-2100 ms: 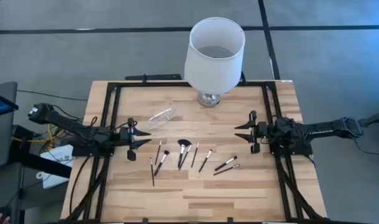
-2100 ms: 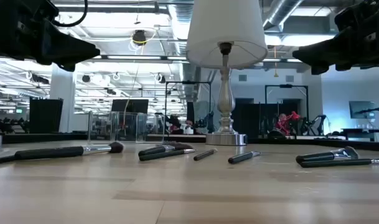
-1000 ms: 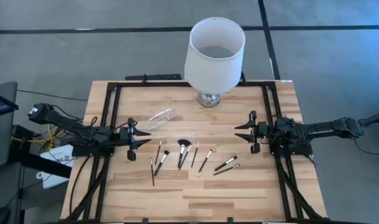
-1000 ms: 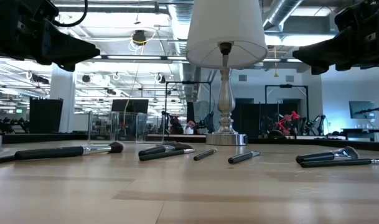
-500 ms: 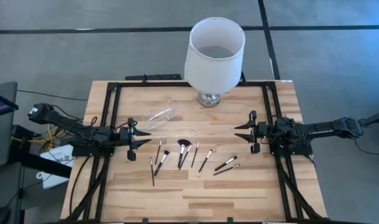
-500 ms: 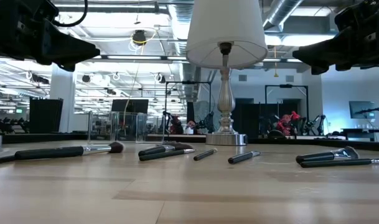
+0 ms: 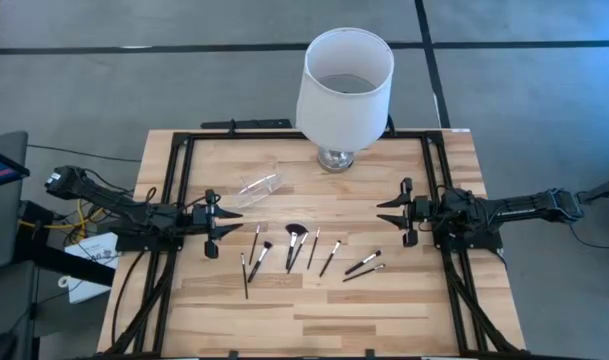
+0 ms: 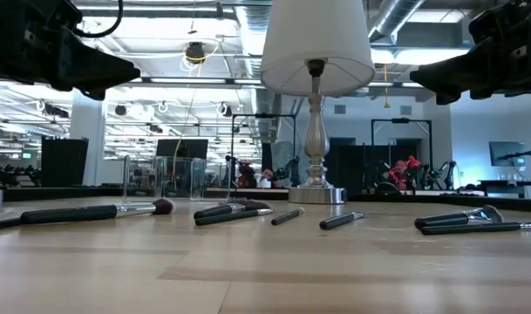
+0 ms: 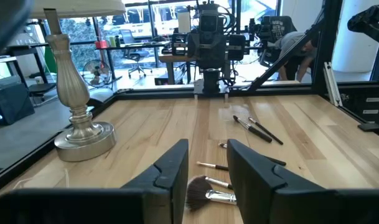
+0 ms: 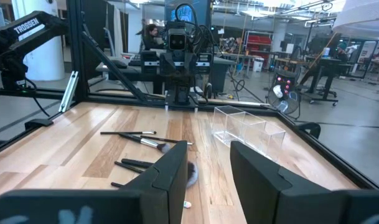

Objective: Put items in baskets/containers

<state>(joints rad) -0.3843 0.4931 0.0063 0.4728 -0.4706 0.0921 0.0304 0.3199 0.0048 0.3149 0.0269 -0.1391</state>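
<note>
Both pincers apart, empty, facing.

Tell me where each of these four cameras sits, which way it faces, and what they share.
High view: overhead, looking straight down on the table, both arms, left claw, right claw.
Low view: tabletop height, facing across the brushes to the lamp; arms overhead.
Left wrist view: behind its own claw, open, facing the right arm.
Right wrist view: behind its own claw, open, facing the left arm, clear case beside.
Shared: brushes appear in all; the lamp in all four.
</note>
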